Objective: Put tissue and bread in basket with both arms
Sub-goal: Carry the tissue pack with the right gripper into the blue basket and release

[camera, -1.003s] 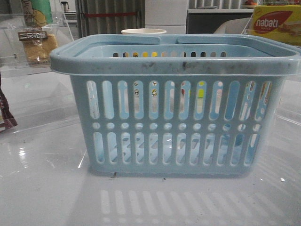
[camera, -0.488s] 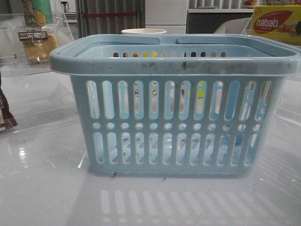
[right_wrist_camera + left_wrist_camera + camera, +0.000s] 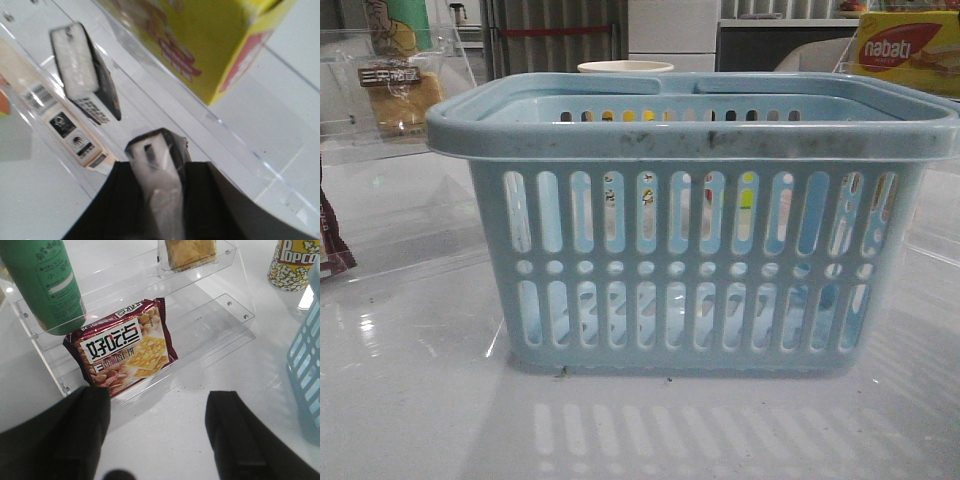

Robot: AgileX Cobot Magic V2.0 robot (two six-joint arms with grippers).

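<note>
On the glossy white worktop (image 3: 420, 400) the basket (image 3: 690, 225) holds neither item: the bread (image 3: 400, 95) sits on its clear shelf, the left end effector (image 3: 160, 435) gapes empty, the right end effector (image 3: 157, 200) pinches a tissue pack (image 3: 155, 175).

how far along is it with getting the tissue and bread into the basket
Nothing looks done: no tissue or bread shows in the basket. In hand: the right hand is shut on a tissue pack. Left: the bread sits on its clear shelf, and the left hand is open, holding nothing, near a biscuit packet.
</note>
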